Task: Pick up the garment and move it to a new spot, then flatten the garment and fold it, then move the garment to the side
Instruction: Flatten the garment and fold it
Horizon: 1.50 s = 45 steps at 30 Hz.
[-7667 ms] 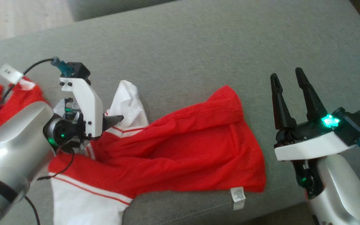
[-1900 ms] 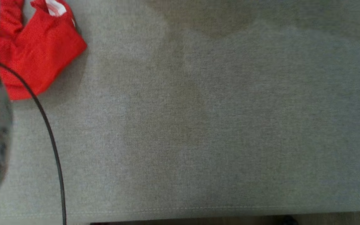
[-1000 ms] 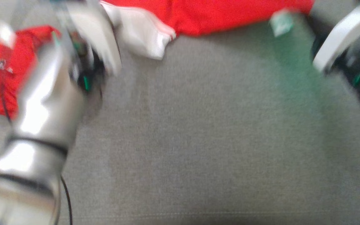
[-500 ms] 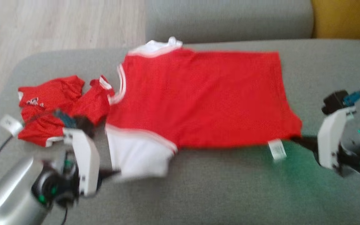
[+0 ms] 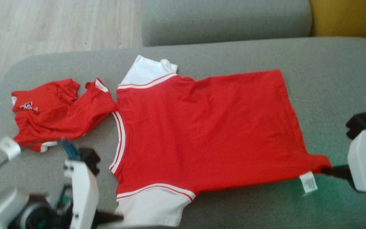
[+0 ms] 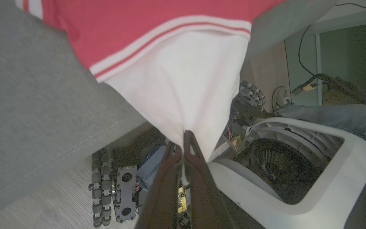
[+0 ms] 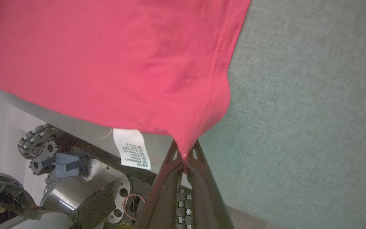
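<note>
Though partly cut off, left claw [image 5: 121, 218] and right claw [image 5: 325, 171] each pinch the garment [image 5: 208, 133].

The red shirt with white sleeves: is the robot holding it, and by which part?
Yes. The left gripper pinches the shirt by its white sleeve; the right gripper pinches its hem corner beside the label.

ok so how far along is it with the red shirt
Mostly spread: the red shirt lies open on the grey cushion, a few wrinkles left. In hand: the left gripper pinches the white sleeve, the right gripper the hem corner by the label, flattening it. Left: folding and moving it aside.
</note>
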Motion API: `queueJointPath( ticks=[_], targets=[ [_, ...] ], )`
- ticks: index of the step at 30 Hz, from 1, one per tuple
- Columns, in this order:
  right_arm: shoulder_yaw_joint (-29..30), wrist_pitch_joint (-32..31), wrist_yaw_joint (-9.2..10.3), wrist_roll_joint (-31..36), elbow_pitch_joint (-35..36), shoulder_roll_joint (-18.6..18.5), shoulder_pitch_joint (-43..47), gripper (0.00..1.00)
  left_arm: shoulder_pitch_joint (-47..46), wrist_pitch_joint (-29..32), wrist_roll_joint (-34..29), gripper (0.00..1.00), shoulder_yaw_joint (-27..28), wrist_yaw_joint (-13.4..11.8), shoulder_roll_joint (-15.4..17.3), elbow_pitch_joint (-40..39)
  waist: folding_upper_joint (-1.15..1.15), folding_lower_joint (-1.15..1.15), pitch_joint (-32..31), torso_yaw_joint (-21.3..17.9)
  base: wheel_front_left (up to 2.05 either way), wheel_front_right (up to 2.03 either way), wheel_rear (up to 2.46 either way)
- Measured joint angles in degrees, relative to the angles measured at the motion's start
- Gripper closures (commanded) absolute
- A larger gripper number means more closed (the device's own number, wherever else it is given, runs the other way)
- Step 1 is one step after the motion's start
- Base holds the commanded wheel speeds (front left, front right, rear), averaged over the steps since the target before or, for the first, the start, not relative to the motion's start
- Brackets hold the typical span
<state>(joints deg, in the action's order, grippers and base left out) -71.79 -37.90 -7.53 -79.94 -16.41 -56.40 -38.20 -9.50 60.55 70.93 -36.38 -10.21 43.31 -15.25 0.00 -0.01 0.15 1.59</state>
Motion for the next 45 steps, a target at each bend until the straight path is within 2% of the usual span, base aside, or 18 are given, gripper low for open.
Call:
queueJointPath(
  ticks=[4,10,19,20,21,22,27,29,32,35,37,41,43,44,45],
  targets=[
    [2.8,-1.04,0.0,-1.67,-2.23,1.49,-1.86,1.0,-6.57,0.79,-0.04,1.0,0.47,-0.16,-1.23,1.87,0.0,0.0,2.12,-0.45,0.0,0.0,0.0],
    [6.8,-4.41,0.0,-5.3,-7.36,6.55,-7.43,1.0,-21.08,1.36,-3.3,1.0,0.58,0.34,-7.1,12.7,0.0,0.0,6.32,-0.88,0.0,0.0,0.0],
    [9.58,-5.35,0.0,-5.78,-18.66,14.41,-13.16,1.0,-32.08,-4.11,-7.91,1.0,-0.27,4.33,-16.24,31.56,0.0,0.01,11.91,-1.64,0.0,0.0,0.0],
    [9.81,-4.86,0.0,-5.84,-19.63,15.28,-13.16,0.85,-32.76,-5.32,-8.32,0.89,-0.25,4.99,-17.0,33.09,0.0,0.01,12.21,-1.67,0.0,0.0,0.0],
    [9.94,-4.7,0.0,-6.08,-20.48,16.11,-13.16,0.31,-33.34,-6.56,-8.68,0.18,-0.24,5.45,-17.62,34.51,0.0,0.02,12.39,-1.66,0.0,0.0,0.0],
    [10.03,-4.01,0.0,-6.2,-21.07,16.73,-13.15,0.0,-33.74,-7.38,-9.01,0.0,-0.23,6.05,-18.18,35.8,0.0,0.02,12.44,-1.62,0.0,0.0,0.0],
    [12.25,2.82,0.0,-6.21,-20.9,18.11,-13.06,0.0,-34.1,-12.71,-10.39,0.0,-0.04,9.18,-18.81,38.9,0.0,0.01,11.25,-1.37,0.0,0.0,0.0],
    [13.38,6.93,0.0,-6.02,-20.05,17.78,-12.73,0.0,-33.93,-16.9,-11.52,0.0,0.37,10.0,-18.71,38.8,0.0,0.01,10.27,-1.24,0.0,0.0,0.0],
    [15.51,17.23,0.0,-3.9,-17.56,17.01,-11.58,0.0,-32.19,-25.72,-14.49,0.0,2.0,10.2,-18.44,36.54,0.0,0.01,8.46,-1.04,0.0,0.0,0.0],
    [18.29,29.89,0.0,-1.53,-14.11,16.01,-8.55,0.0,-28.0,-35.71,-18.42,0.0,3.16,8.9,-18.18,32.7,0.0,0.01,6.55,-0.76,0.0,0.0,0.0],
    [18.97,37.11,0.0,0.98,-12.8,15.57,-5.4,0.0,-24.27,-42.63,-21.91,0.0,3.54,6.94,-18.03,29.61,0.0,0.01,5.44,-0.48,0.0,0.0,0.0],
    [21.08,48.85,0.0,4.45,-13.99,15.84,2.52,0.0,-16.22,-56.44,-29.3,0.0,4.19,0.77,-17.66,24.36,0.0,0.01,3.97,-0.02,0.0,0.0,0.0],
    [23.24,51.33,0.0,7.05,-16.48,16.31,5.54,0.0,-11.9,-61.66,-32.08,0.0,4.2,-2.19,-17.68,22.52,0.0,0.01,3.67,0.0,0.0,0.0,0.0],
    [27.21,52.11,0.0,10.2,-18.11,17.64,7.9,0.0,-7.66,-66.16,-34.52,0.0,3.99,-5.08,-18.02,21.2,0.0,0.01,3.46,0.02,0.0,0.0,0.0],
    [30.52,52.1,0.0,12.87,-18.23,18.74,8.99,0.0,-5.68,-67.94,-35.41,0.0,3.91,-6.28,-18.28,20.75,0.0,0.01,3.35,0.01,0.0,0.0,0.0]
  ],
)
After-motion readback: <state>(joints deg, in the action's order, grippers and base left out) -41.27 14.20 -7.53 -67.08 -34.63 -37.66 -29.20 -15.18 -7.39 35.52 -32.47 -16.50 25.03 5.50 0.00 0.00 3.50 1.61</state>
